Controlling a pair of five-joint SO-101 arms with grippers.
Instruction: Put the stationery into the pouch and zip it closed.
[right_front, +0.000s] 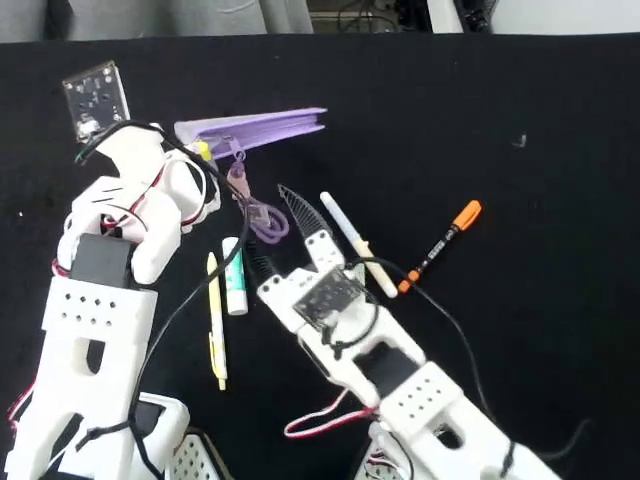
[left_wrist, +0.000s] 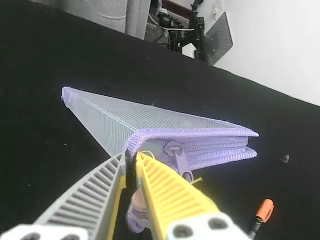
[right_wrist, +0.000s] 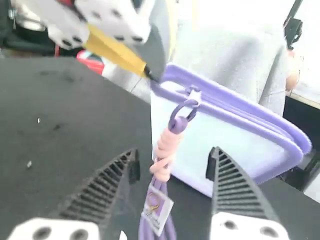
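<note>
**Left gripper** (left_wrist: 134, 162): jaws pinched shut on a corner of the pouch (left_wrist: 165, 130), with the zipper pull (left_wrist: 177, 156) just beside the tips.

**Right gripper** (right_wrist: 172, 165): jaws wide apart, holding nothing. The strap (right_wrist: 162, 150) hangs between them, touching neither, and the pouch lies just beyond the tips.

**Stationery:** yellow pen (right_front: 215, 320), glue stick (right_front: 234, 275), white pen (right_front: 350, 240) and orange marker (right_front: 440, 245). All lie on the table (right_front: 520, 300) beside or behind the right gripper, outside the pouch.

**Step, as judged:** take the strap to run the zip. Close on the pink part near the ring rather than the loose tail. Pull along the zip line, away from the left gripper, which anchors the corner.

**Unclear:** whether the zip is open or shut, and what is inside the pouch.
</note>
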